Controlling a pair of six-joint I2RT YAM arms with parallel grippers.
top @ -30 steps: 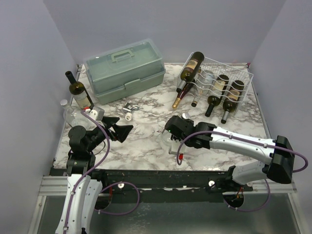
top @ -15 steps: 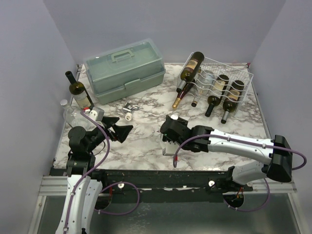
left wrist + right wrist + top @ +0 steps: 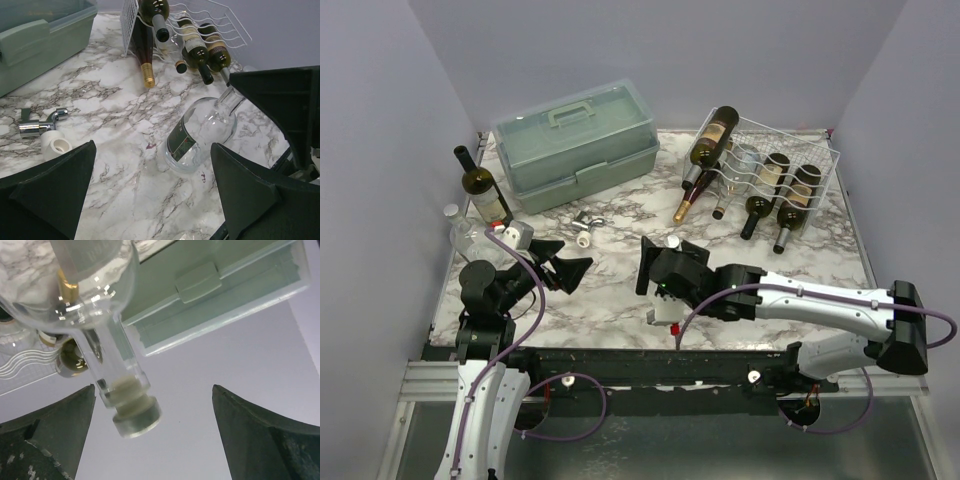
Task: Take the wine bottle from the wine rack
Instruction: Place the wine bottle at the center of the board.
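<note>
The white wire wine rack (image 3: pixel 798 165) stands at the back right with several dark wine bottles (image 3: pixel 768 190) lying in it, also in the left wrist view (image 3: pixel 192 42). A gold-capped bottle (image 3: pixel 692 198) leans at its left end. On the marble in front stands a clear glass bottle (image 3: pixel 200 132) with a dark label, largely hidden under the right arm in the top view. Its stoppered neck (image 3: pixel 125 390) sits between the fingers of my right gripper (image 3: pixel 153 387), which is open and clear of it. My left gripper (image 3: pixel 565 270) is open and empty at the near left.
A grey-green toolbox (image 3: pixel 575 140) fills the back left. A dark upright bottle (image 3: pixel 483 188) and a small clear one (image 3: pixel 455 228) stand by the left wall. A chrome fitting with a white cap (image 3: pixel 42 132) lies mid-table. Walls close in on three sides.
My right gripper has opened and let go of the clear bottle's neck, and the arm has shifted left and up. The left arm has not moved.
</note>
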